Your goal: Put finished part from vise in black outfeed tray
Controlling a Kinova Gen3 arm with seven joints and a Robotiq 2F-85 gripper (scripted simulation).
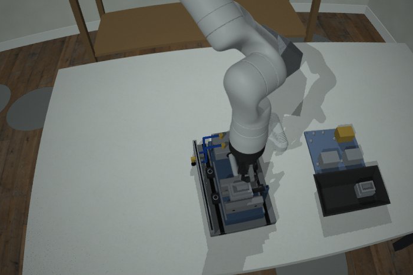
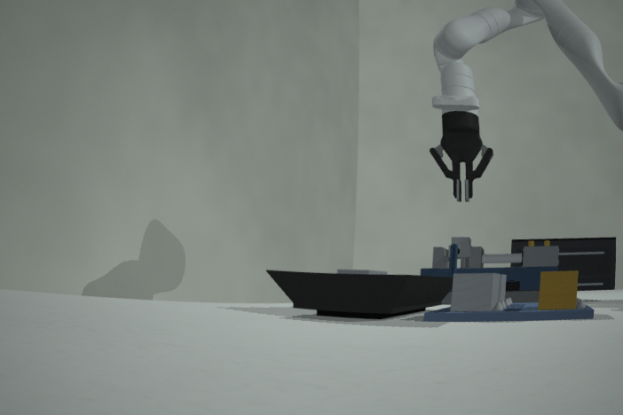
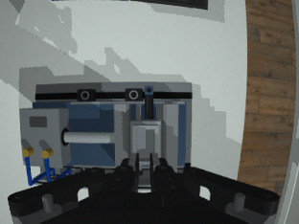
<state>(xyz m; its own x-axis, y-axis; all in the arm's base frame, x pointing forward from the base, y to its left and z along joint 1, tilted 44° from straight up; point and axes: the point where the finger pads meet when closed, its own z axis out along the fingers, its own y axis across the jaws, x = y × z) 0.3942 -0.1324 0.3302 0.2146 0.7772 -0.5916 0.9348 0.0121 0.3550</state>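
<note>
The finished part (image 1: pixel 240 189), a grey block with a pocket on top, sits clamped in the vise (image 1: pixel 234 184) on the white table. It also shows in the wrist view (image 3: pixel 148 138). My gripper (image 2: pixel 463 195) hangs well above the vise, pointing straight down, fingers shut with nothing between them. From above, the gripper (image 1: pixel 246 176) is over the part's far edge. The black outfeed tray (image 1: pixel 349 189) lies to the right and holds one pocketed block (image 1: pixel 364 188) in its right half. The tray's left half is free.
A blue pallet (image 1: pixel 335 150) with two grey blocks and a yellow block (image 1: pixel 344 133) sits just behind the tray. A vise handle (image 1: pixel 260 188) sticks out on the tray side. A wooden shelf (image 1: pixel 180 22) stands beyond the table's far edge.
</note>
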